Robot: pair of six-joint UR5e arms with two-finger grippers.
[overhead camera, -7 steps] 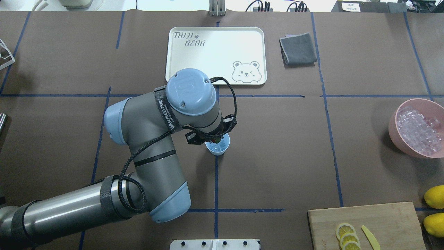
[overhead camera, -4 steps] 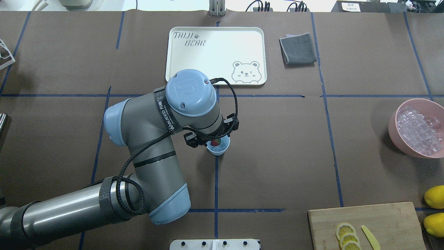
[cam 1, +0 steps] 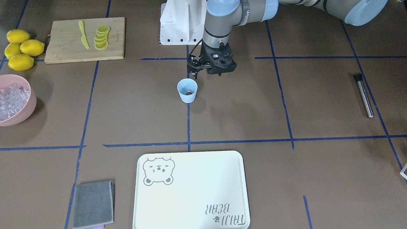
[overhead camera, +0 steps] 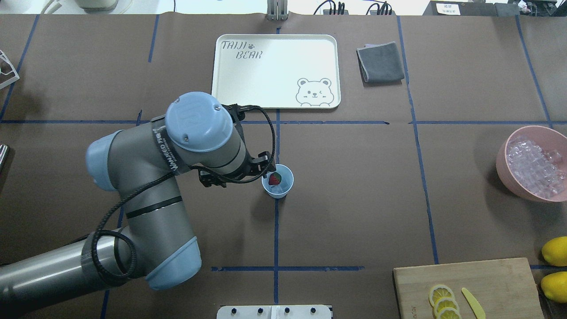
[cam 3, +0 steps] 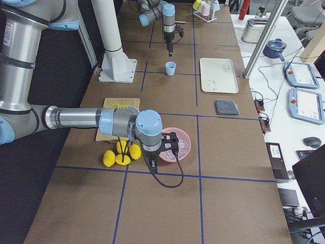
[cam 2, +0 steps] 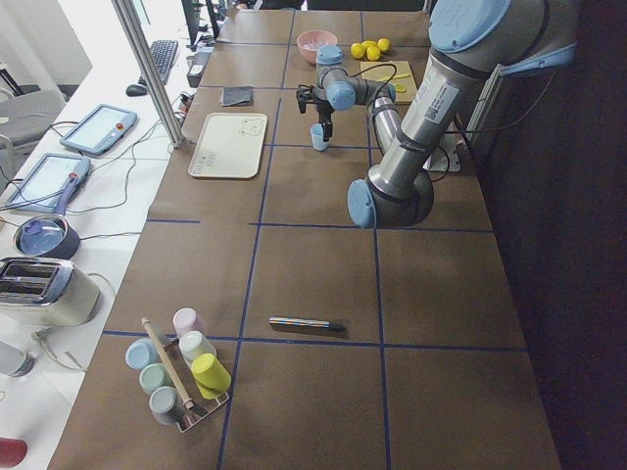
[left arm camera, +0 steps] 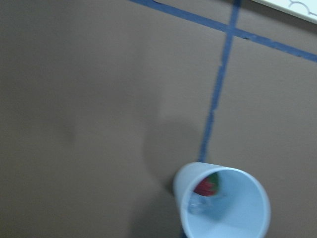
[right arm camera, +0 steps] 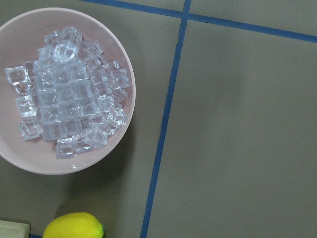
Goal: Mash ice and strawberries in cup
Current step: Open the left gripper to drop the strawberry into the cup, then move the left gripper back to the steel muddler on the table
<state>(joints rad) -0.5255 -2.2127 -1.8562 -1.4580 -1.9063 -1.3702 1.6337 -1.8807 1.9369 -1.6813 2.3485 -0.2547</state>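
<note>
The light-blue cup point(overhead camera: 283, 188) stands upright at the table's middle; it also shows in the front view point(cam 1: 187, 92) and the left wrist view point(left arm camera: 247, 213). A red strawberry point(overhead camera: 274, 179) with a green top lies inside it point(left arm camera: 205, 186), next to a clear ice cube point(left arm camera: 195, 204). My left gripper point(cam 1: 193, 73) hangs just beside the cup, to its left, open and empty. My right gripper point(cam 3: 152, 163) hovers by the pink bowl point(right arm camera: 130, 84) full of ice point(right arm camera: 64, 99); I cannot tell whether it is open or shut.
A white bear tray point(overhead camera: 274, 40) lies beyond the cup, with a grey cloth point(overhead camera: 381, 62) to its right. A metal rod point(cam 1: 364, 95) lies at the robot's left. The cutting board point(overhead camera: 487, 283) holds lemon slices and a knife, with lemons point(overhead camera: 556, 250) beside it.
The left gripper was over the cup holding the strawberry. It let go, the strawberry now lies in the cup, and the arm has swung left, away from the cup.
</note>
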